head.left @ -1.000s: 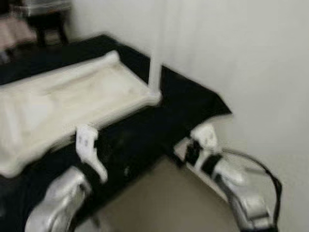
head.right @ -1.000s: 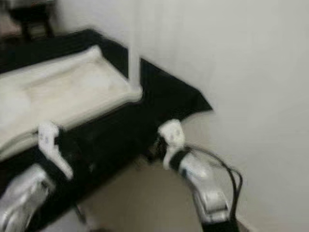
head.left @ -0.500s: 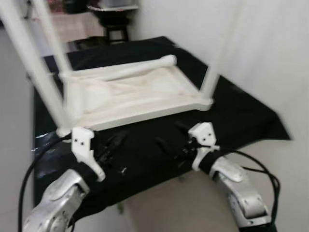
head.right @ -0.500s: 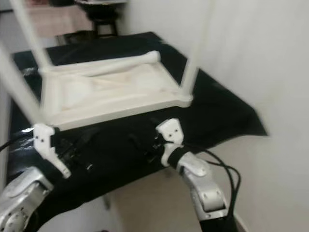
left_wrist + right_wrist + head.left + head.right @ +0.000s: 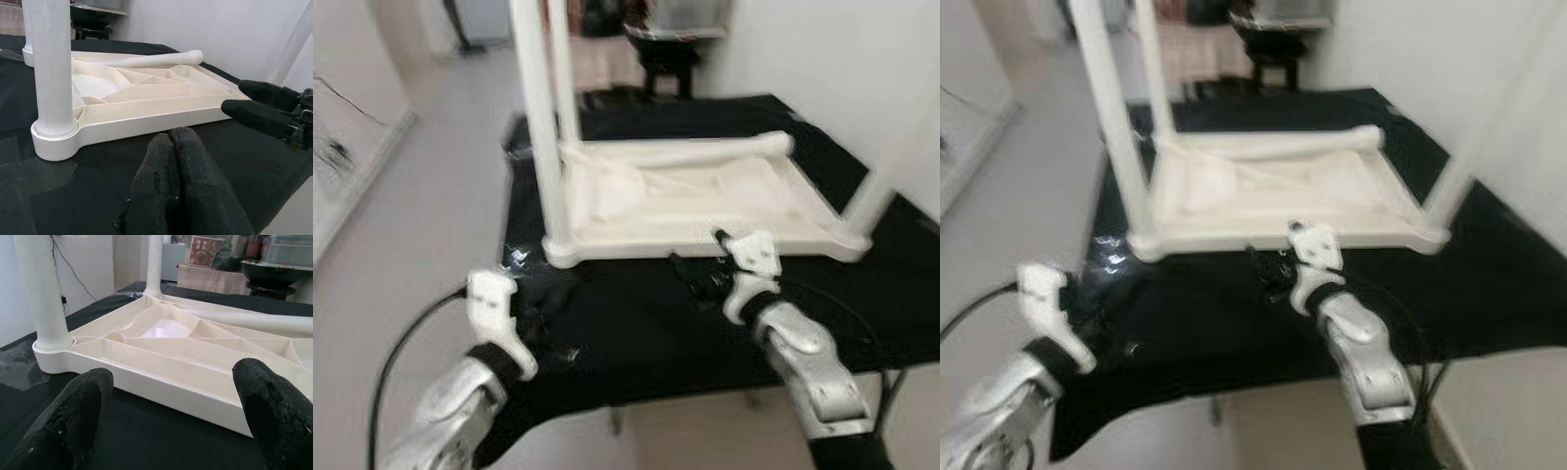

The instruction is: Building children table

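lying loose across upturned tabletop (image 5: 705, 201): detached leg (image 5: 685, 152).

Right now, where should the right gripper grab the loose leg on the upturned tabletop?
Take the loose leg mid-shaft from above, fingers straddling it crosswise. It lies flat across the tabletop's far rim, a thin round rod; the right gripper is already open.

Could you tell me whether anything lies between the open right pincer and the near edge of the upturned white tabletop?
Nothing visible does. The right pincer is open and faces the tabletop's near edge, with bare black cloth between them. The left pincer is shut, off to the side, near a fitted leg.
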`<state>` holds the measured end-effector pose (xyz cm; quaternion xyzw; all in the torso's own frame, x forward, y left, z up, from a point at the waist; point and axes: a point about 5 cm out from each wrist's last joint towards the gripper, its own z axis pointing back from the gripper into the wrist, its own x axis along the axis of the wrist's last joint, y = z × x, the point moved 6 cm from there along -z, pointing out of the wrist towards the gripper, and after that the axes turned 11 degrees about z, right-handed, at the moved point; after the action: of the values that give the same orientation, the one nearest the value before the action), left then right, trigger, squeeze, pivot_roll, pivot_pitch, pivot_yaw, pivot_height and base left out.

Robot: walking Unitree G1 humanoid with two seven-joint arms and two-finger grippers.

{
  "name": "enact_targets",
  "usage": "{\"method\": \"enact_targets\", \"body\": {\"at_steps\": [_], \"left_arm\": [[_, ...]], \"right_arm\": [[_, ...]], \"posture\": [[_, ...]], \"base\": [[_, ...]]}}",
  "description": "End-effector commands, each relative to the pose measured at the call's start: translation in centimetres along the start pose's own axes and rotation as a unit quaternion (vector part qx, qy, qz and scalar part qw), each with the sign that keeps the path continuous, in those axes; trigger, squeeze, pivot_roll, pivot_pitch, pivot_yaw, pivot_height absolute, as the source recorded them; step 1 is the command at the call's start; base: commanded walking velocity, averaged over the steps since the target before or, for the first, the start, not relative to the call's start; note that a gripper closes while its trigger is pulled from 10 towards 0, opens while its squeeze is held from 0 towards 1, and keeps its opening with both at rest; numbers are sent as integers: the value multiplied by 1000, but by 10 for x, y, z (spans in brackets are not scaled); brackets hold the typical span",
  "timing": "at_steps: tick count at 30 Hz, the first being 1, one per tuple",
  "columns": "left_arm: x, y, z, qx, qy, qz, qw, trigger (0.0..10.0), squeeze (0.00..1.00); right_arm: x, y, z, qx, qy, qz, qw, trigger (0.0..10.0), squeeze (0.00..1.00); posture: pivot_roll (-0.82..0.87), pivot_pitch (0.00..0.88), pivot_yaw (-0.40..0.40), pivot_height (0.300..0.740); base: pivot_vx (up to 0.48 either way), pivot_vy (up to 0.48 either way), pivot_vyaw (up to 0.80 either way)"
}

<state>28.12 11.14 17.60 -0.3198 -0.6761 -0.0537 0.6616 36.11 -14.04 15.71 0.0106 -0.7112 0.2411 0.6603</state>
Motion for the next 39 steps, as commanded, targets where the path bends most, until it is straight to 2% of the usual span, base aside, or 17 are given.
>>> {"method": "enact_targets", "body": {"at_steps": [1,12,39], "left_arm": [[-3,1,0,1,6,6,1000,10000,0],[-4,0,-1,-2,3,17,1000,10000,0],[0,-2,-3,-22,-10,47,999,10000,0]], "right_arm": [[-3,-2,2,-8,2,5,1000,10000,0],[-5,-2,0,-10,4,5,1000,10000,0],[-6,0,-4,1,1,-6,1000,10000,0]], "posture": [[17,74,-62,740],[1,77,-63,740],[-3,82,-58,740]], "base": [[0,-465,0],[0,-465,0],[0,0,0]]}}
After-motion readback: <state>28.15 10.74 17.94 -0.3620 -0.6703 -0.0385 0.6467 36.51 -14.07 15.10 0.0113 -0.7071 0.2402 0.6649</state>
